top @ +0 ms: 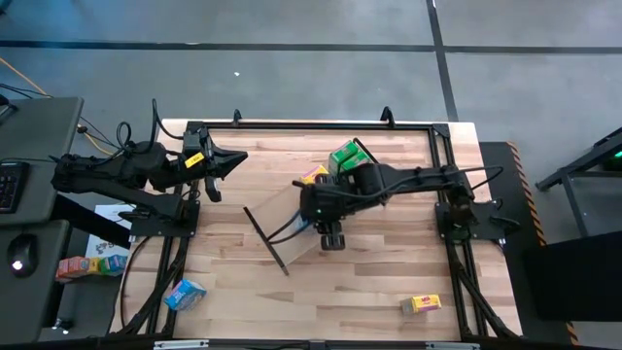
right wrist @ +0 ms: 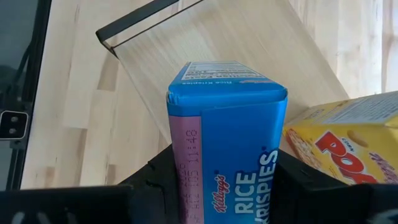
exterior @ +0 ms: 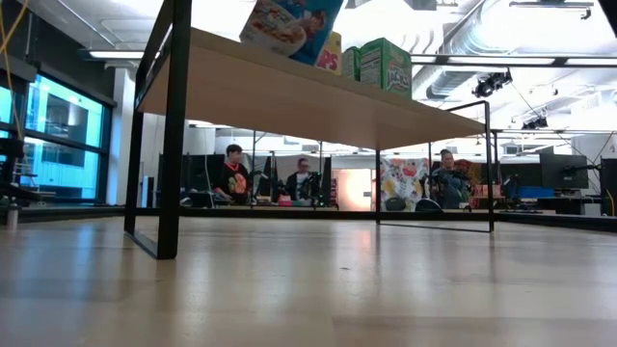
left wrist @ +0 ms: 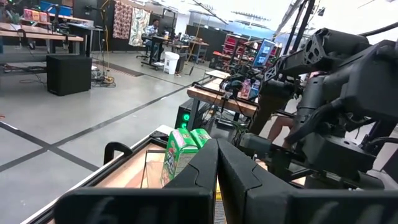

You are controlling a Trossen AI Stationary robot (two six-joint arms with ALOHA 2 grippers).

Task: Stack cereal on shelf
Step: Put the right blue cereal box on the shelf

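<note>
The shelf (top: 292, 233), a light-wood board with dark end panels, stands mid-table. On its top, two green cereal boxes (top: 345, 156) and a yellow one (top: 313, 175) stand on their bases; the low view shows the same green boxes (exterior: 386, 63). My right gripper (top: 313, 216) is over the shelf, shut on a blue cereal box (right wrist: 230, 137) beside the yellow box (right wrist: 348, 143). My left gripper (top: 228, 160) waits shut near the table's far left corner, clear of everything; the green boxes (left wrist: 180, 152) lie ahead of it. My right gripper pinches the blue cereal box between its two fingers (right wrist: 155, 177), one on each side of the box's upper part. In the low view the blue box (exterior: 289, 24) is tilted, its lower edge at the shelf top (exterior: 308, 92); whether it rests there, I cannot tell.
A second blue box (top: 185, 294) lies near the table's near left corner and a second yellow box (top: 421, 304) near the near right corner. A black frame (top: 311, 124) borders the table. People sit at desks in the room beyond.
</note>
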